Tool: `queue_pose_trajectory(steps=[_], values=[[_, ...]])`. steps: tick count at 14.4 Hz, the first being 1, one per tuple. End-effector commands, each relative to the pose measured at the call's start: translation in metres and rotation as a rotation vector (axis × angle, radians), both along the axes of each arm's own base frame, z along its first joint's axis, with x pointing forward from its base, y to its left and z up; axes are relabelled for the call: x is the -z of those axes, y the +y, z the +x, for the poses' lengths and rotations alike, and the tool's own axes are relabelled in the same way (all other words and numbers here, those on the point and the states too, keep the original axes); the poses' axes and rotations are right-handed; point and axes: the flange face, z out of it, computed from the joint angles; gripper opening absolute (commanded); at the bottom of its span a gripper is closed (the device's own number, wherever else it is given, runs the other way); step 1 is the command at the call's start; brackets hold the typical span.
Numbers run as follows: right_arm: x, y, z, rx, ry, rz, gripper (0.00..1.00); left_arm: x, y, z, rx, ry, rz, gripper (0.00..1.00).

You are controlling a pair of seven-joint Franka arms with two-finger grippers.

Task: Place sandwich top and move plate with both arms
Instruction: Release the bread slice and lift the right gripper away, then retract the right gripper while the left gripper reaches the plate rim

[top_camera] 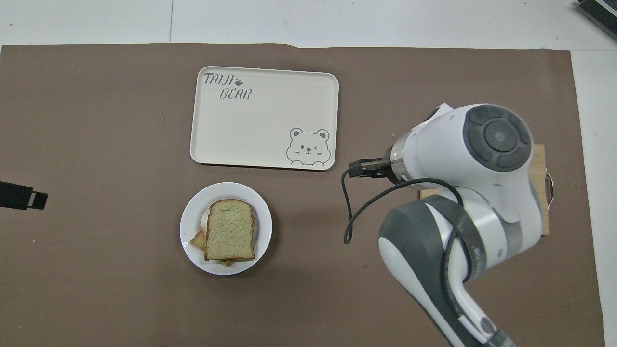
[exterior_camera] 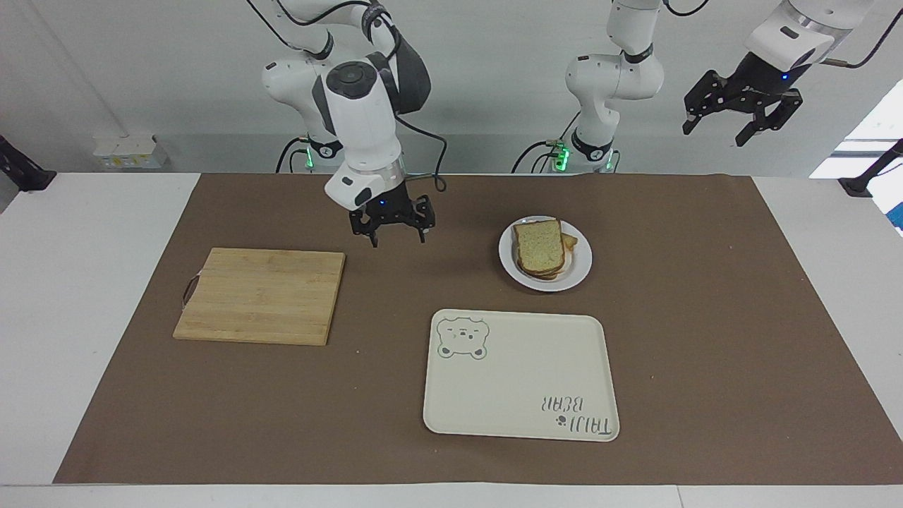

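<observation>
Right arm bent sharply at the elbow, wrist pointing straight down; right pincer (exterior_camera: 397,234) hangs well above the surface, fingers spread, nothing held. Left arm raised high at its own end, waiting; left pincer (exterior_camera: 742,118) well up in the air (tilted slightly), fingers spread apart and empty.
</observation>
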Motion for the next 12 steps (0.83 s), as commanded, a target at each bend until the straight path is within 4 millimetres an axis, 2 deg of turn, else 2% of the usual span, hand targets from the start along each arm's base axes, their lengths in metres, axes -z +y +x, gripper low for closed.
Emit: queue_pose_trajectory(steps=[1, 3, 5, 7, 9, 10, 12], values=[[-0.042, -0.049, 0.002, -0.023, -0.039, -0.008, 1.00, 0.035, -0.005, -0.011, 0.002, 0.006, -0.062, 1.00], [-0.057, -0.078, 0.001, -0.039, -0.048, -0.013, 1.00, 0.075, -0.008, -0.009, -0.009, 0.015, -0.088, 1.00], [-0.073, -0.099, 0.003, -0.040, -0.045, -0.046, 1.00, 0.115, -0.013, -0.006, -0.020, 0.021, -0.146, 1.00], [-0.094, -0.109, 0.001, -0.025, -0.035, -0.043, 1.00, 0.153, -0.014, -0.004, 0.016, 0.004, -0.161, 1.00], [-0.098, -0.110, -0.006, -0.024, 0.005, -0.028, 1.00, 0.186, -0.015, -0.005, 0.017, 0.002, -0.201, 1.00], [-0.107, -0.111, -0.009, -0.025, 0.017, -0.030, 1.00, 0.204, -0.016, -0.005, 0.013, -0.009, -0.227, 1.00], [-0.116, -0.124, -0.011, -0.006, 0.048, -0.034, 1.00, 0.239, -0.012, -0.010, 0.005, -0.031, -0.273, 1.00]])
